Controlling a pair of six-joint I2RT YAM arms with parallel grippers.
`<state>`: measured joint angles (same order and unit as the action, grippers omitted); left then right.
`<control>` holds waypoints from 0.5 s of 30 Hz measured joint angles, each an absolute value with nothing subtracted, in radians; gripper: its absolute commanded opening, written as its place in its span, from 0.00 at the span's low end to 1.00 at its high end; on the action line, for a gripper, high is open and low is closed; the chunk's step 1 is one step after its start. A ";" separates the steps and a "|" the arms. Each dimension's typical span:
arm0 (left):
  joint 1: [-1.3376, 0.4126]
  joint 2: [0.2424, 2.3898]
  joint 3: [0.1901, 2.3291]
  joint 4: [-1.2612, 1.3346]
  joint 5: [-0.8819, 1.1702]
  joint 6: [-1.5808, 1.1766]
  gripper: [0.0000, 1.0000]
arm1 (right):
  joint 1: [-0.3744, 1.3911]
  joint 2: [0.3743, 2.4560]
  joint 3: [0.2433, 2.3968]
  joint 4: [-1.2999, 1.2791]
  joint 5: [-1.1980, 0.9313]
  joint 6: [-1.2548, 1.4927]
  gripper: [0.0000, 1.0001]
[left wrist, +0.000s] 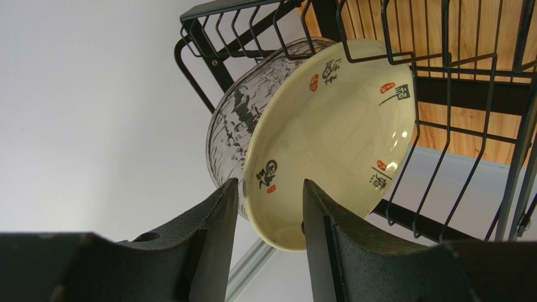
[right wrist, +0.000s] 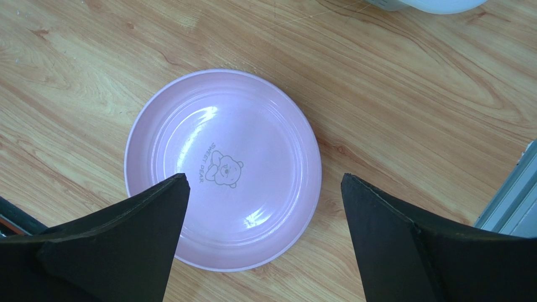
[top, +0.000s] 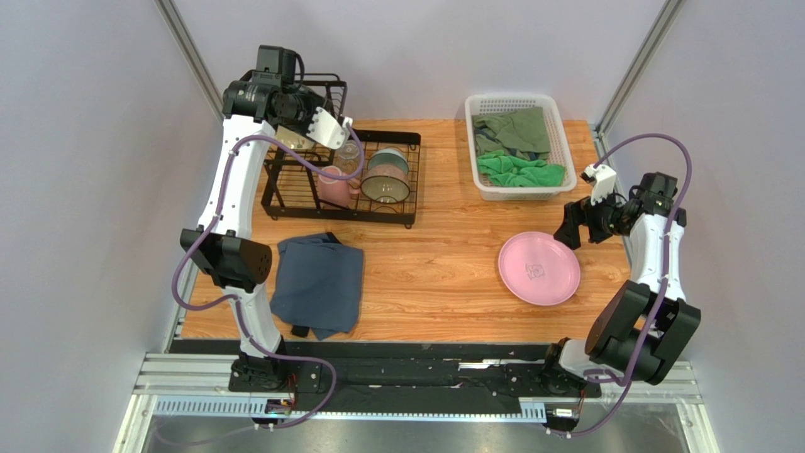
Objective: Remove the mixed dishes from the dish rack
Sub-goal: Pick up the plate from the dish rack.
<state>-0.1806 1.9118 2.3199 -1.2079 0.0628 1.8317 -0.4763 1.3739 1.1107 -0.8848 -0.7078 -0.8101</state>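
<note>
The black wire dish rack (top: 378,215) stands at the back left. On its lower tray are a pink mug (top: 333,185), a teal bowl, a pinkish-brown bowl and a clear glass (top: 348,154). In the left wrist view a cream plate (left wrist: 340,119) stands on edge among the rack wires (left wrist: 473,95), with a black-and-white patterned bowl behind it. My left gripper (left wrist: 270,182) straddles the plate's lower rim, jaws partly apart, one finger on each face. The large pink plate (top: 539,268) lies flat on the table. My right gripper (right wrist: 265,176) hovers open above it, empty.
A folded blue-grey cloth (top: 318,283) lies on the table in front of the rack. A white plastic basket (top: 515,98) holding green cloths (top: 520,170) sits at the back right. Grey walls close in both sides.
</note>
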 measured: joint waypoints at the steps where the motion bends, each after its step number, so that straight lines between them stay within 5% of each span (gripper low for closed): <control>1: -0.180 1.913 2.320 -1.208 0.063 1.832 0.50 | -0.476 1.374 1.110 -0.882 -0.708 -0.810 0.95; 15: -0.179 1.935 2.320 -1.171 0.062 1.843 0.36 | -0.476 1.374 1.082 -0.873 -0.706 -0.817 0.95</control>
<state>-0.1795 1.9350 2.3203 -1.1706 0.0620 1.8435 -0.4763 1.3739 1.0817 -0.8730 -0.7063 -0.8169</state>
